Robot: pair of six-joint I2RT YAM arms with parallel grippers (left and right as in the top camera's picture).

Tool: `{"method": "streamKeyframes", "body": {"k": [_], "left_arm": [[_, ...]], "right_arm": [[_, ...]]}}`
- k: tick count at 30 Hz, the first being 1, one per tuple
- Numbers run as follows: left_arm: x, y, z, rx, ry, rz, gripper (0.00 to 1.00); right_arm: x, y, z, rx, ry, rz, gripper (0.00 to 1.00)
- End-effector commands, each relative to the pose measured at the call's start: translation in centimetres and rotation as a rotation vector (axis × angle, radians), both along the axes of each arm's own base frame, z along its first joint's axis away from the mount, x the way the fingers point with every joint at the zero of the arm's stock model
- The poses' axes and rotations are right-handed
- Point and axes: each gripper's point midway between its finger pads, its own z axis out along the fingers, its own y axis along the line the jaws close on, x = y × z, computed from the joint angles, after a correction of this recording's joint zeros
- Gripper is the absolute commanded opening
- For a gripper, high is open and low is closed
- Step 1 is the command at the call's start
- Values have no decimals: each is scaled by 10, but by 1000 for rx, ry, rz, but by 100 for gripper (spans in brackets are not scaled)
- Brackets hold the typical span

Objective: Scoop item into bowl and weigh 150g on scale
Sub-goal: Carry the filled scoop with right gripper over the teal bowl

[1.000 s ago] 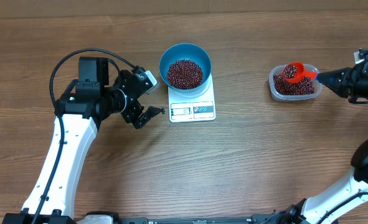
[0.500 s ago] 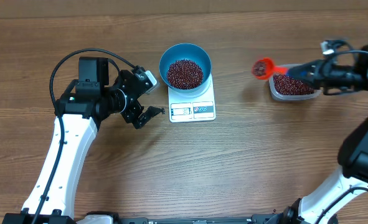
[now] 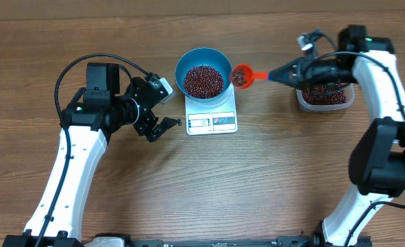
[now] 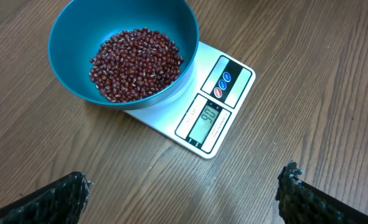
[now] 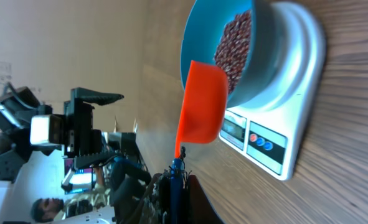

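Note:
The blue bowl point(image 3: 186, 60) stands on the white scale point(image 3: 212, 122), with a mound of red-brown beans point(image 3: 203, 81) inside. My right gripper point(image 3: 279, 71) is shut on the handle of a red scoop point(image 3: 241, 75), which holds beans and hovers at the bowl's right rim. In the right wrist view the scoop point(image 5: 202, 102) hangs beside the bowl point(image 5: 261, 78), above the scale point(image 5: 296, 130), with my right gripper point(image 5: 177, 182) shut on its blue handle end. My left gripper point(image 3: 166, 107) stands open and empty left of the scale point(image 4: 215, 112); the bowl point(image 4: 65, 43) lies ahead of it point(image 4: 184, 186).
A clear plastic tub point(image 3: 323, 97) of more beans sits at the right, under my right arm. The scale's display point(image 4: 207, 119) faces the table's front edge. Bare wooden tabletop lies in front of the scale and between the arms.
My right arm has carried the filled scoop leftward from over the clear tub to the bowl's right rim. The left arm has not moved.

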Motion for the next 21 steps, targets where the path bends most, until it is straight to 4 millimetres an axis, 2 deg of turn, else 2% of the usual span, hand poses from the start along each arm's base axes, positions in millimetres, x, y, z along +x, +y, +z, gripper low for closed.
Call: {"method": "streamKeyframes", "body": {"k": [1, 14, 21], "left_arm": [[-2, -2, 1, -19, 11, 3, 99], [-2, -2, 1, -19, 11, 3, 100], [-2, -2, 1, -19, 11, 3, 100]], "right_arm": [[0, 22, 3, -33, 36, 22, 4], [16, 83, -17, -403, -34, 22, 4], [23, 97, -27, -650, -141, -12, 4]]}}
